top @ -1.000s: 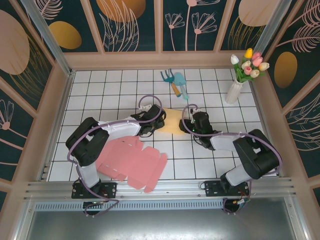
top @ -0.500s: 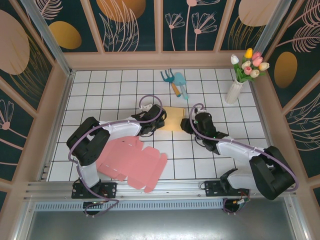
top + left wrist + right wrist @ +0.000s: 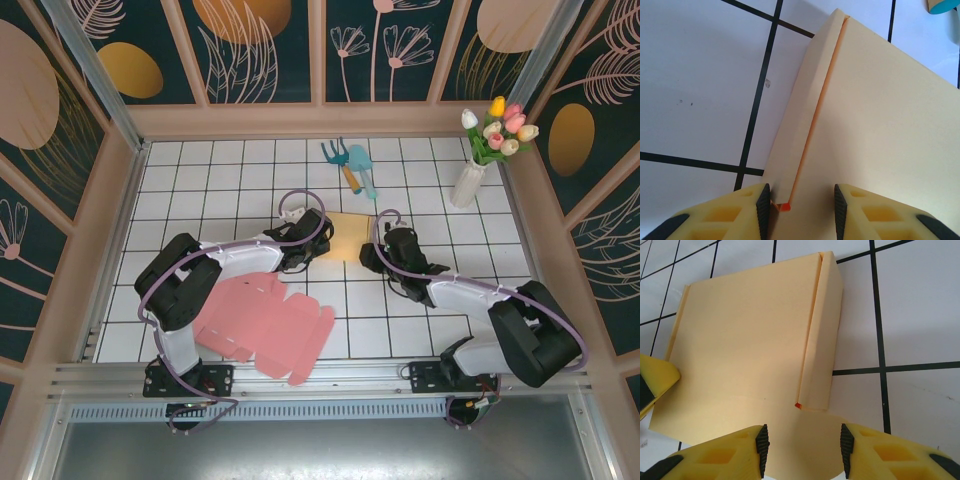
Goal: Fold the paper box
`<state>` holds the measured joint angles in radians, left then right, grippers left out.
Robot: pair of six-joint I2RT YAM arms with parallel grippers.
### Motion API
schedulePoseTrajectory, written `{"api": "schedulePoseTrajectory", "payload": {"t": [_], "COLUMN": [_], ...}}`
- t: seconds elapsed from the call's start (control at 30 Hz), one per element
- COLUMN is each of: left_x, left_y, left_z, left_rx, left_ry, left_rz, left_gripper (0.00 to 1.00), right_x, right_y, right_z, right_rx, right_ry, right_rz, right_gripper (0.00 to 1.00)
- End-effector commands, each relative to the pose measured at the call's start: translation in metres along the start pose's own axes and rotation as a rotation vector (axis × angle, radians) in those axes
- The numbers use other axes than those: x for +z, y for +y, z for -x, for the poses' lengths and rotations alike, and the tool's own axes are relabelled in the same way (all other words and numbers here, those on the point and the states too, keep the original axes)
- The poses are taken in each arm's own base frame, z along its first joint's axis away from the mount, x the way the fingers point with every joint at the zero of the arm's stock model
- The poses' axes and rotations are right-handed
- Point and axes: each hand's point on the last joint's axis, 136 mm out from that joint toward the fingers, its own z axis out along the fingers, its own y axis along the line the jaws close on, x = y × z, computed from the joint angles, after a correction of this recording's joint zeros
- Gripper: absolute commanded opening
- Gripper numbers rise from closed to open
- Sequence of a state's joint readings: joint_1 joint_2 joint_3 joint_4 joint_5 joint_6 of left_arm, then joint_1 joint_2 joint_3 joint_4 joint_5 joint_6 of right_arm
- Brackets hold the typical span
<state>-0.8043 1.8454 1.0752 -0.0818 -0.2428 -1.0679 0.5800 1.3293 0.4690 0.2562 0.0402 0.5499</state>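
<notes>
- My left claw [image 3: 800, 200] is spread, its two yellow fingers standing either side of the raised side flap of the yellow paper box [image 3: 880, 125]. From its wrist camera I can't tell whether the left pad touches that flap.
- My right claw [image 3: 802, 445] is spread too, and hovers over the near edge of the same box. The folded side wall runs up from just between its fingers.
- The white tiled table [image 3: 200, 180] carries everything, and both arms reach in towards its middle.
- A pink unfolded box blank [image 3: 265, 325] lies flat at the near left, partly under my left arm and well apart from the claws.
- From above, the yellow box [image 3: 345, 238] sits flat mid-table between the left claw [image 3: 308, 245] and the right claw [image 3: 372, 255].
- A white vase of tulips [image 3: 466, 183] stands upright at the far right, apart from the box.
- A teal hand rake and trowel [image 3: 350, 165] lie just beyond the box.
- The tip of a left finger [image 3: 655, 380] shows at the box's left edge in my right wrist view.
</notes>
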Motion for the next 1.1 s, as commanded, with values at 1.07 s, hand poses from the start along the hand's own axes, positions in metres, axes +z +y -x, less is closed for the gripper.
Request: {"api": "schedulePoseTrajectory", "payload": {"t": [1.07], "left_x": [0.02], "left_y": [0.033], "left_z": [-0.025], "left_rx": [0.024], "left_ry": [0.069], "left_rz": [0.122], "left_gripper": [0.38], "right_x": [0.022], "right_y": [0.015], "right_z": [-0.033], "right_rx": [-0.051], "right_ry": [0.068], "right_rz": [0.034], "right_gripper": [0.34]}}
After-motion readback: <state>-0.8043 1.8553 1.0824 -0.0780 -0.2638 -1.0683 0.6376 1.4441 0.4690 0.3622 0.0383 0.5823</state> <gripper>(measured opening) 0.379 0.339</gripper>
